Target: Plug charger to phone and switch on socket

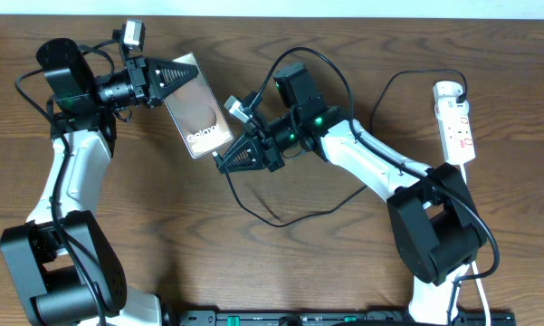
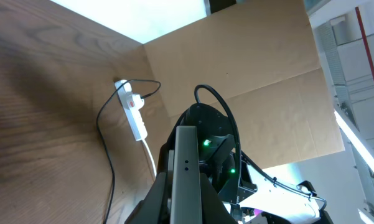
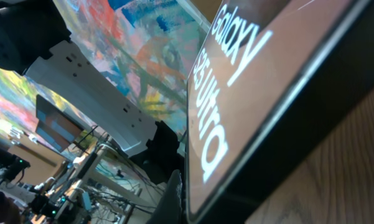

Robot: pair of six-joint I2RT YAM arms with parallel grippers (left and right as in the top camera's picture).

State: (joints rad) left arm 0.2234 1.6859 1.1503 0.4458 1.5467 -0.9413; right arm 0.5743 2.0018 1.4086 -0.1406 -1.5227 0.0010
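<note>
Showing the phone [image 1: 204, 113] left of centre, tilted, its far end clamped between the closed fingers of the left gripper [image 1: 188, 72]. The right gripper [image 1: 224, 160] meets the phone's near end; it is shut, and the charger [image 1: 258, 213] tip is hidden there. Brownish face, white "Galaxy" lettering. The socket [image 1: 456, 122] lies far right.

Dark, wood-grained worktop [image 1: 299, 272] shows a low satin sheen. The phone [image 1: 197, 107] has a glossy, glass-like face that mirrors its surroundings, framed by a dark, smooth edge. The socket [image 1: 456, 122] is smooth white plastic, the charger [image 1: 281, 220] cable matt black. The left claw [image 1: 183, 75] is matt black plastic. The backdrop is dull brown cardboard [image 2: 255, 56].
</note>
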